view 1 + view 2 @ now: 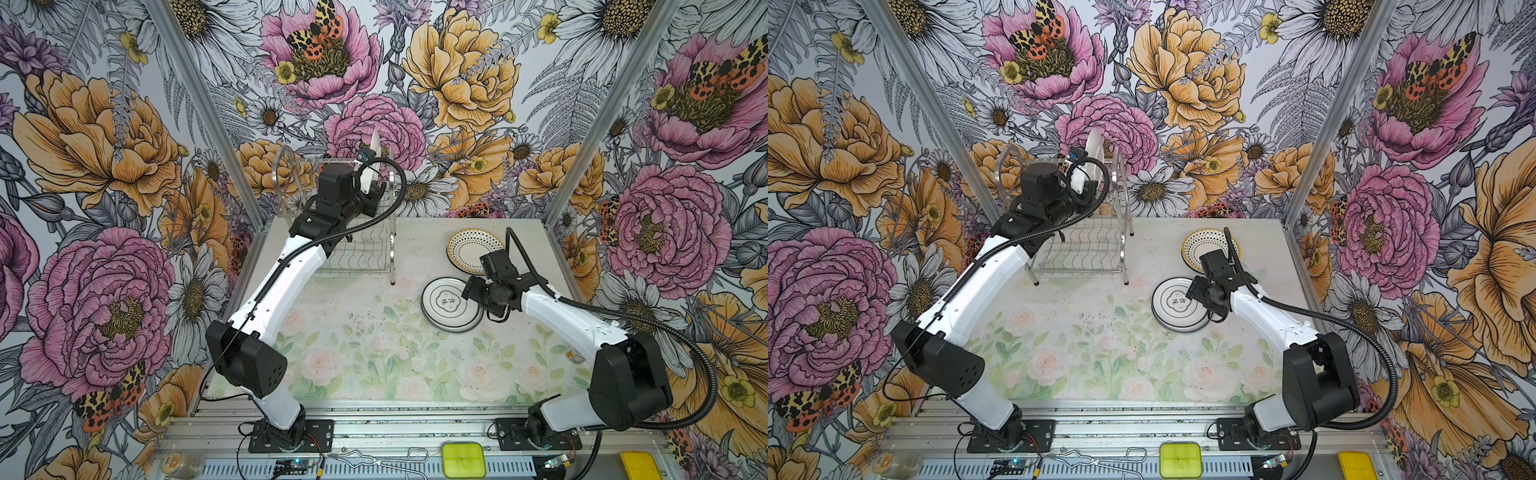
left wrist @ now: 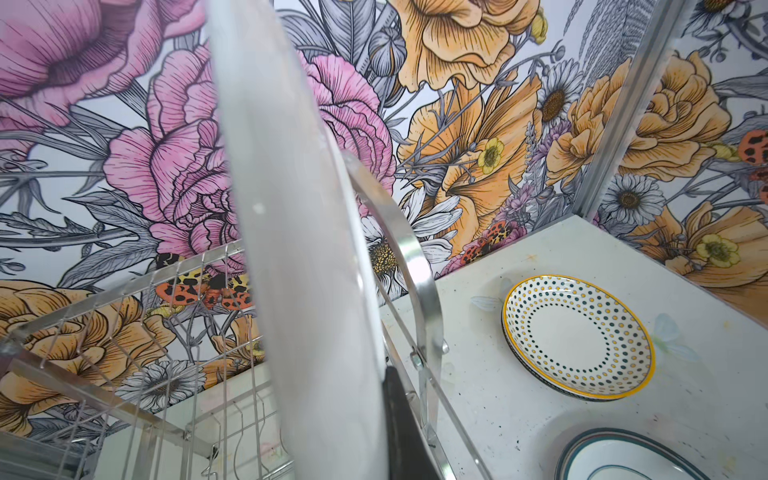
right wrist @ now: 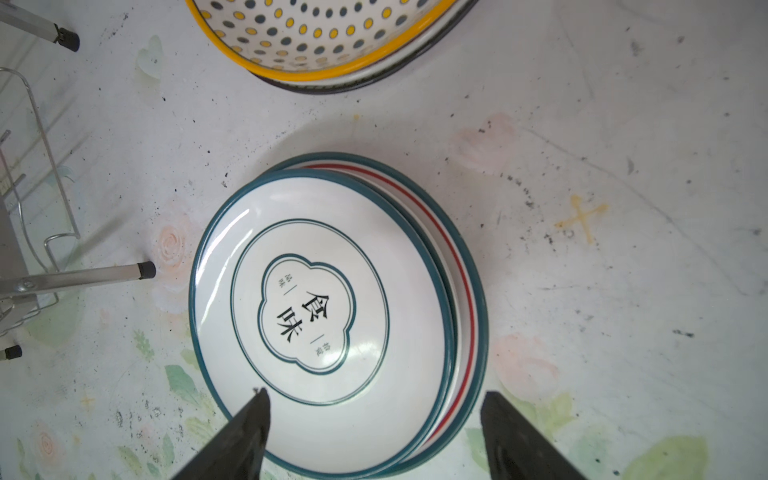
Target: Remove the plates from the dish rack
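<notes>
My left gripper [image 1: 368,188] is shut on a white plate [image 1: 372,164] [image 1: 1093,158] [image 2: 299,249], which it holds on edge above the right end of the dish rack [image 1: 359,253] [image 1: 1084,251] [image 2: 124,299]. One black finger [image 2: 401,428] presses on the plate's face; the other is hidden behind it. On the table to the right lies a stack topped by a teal-rimmed plate with Chinese characters [image 1: 449,303] [image 1: 1177,305] [image 3: 320,307]. My right gripper [image 1: 471,291] [image 3: 376,399] hovers open over that stack's edge. A dotted, yellow-edged plate [image 1: 473,247] [image 2: 577,336] [image 3: 324,37] tops a second stack behind.
The rack's lower tier shows bare wire slots, and its legs [image 3: 143,270] stand close to the character-plate stack. A teal-and-red banded plate [image 3: 465,282] sits under the top plate. A green box [image 1: 463,459] and wire tool [image 1: 374,457] lie on the front rail.
</notes>
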{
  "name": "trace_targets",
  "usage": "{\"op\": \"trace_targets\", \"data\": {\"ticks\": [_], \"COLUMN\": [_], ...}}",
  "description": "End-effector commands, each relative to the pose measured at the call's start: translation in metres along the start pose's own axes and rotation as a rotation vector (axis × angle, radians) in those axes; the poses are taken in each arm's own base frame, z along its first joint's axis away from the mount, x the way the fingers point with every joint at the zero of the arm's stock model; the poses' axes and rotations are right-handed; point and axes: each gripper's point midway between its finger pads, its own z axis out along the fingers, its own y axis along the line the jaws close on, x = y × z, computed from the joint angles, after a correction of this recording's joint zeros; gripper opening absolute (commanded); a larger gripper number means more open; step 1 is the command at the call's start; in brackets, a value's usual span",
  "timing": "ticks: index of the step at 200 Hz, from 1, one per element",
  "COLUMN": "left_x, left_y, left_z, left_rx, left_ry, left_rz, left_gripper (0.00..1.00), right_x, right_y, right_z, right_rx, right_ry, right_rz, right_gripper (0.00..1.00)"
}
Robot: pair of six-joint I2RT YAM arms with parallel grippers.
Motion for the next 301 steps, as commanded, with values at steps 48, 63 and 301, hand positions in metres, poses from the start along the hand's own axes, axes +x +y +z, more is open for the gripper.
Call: {"op": "trace_targets", "data": {"ticks": [48,63,301], "left_x": [-0.055,-0.055,0.147], "left_y": [-0.042,-0.059,-0.251], "left_z": [-0.076,-0.093,-0.085], "left_rx": [-0.013,-0.03,-0.109], "left_ry": [-0.164,-0.167,0.184], "left_rz": [0.18,0.231,0.832], "left_gripper": [0.0,0.0,0.0], "right_x": [-0.018,-0.027,-0.01], "right_y": [-0.001,0.004,0.096], "right_z": [-0.03,-0.049,-0.175], "right_rx": [-0.061,-0.12,-0.715], "right_ry": [-0.077,-0.112,-0.035], "right_rz": [0.001,0.013,-0.006], "right_gripper": [0.81,0.81,0.65]}}
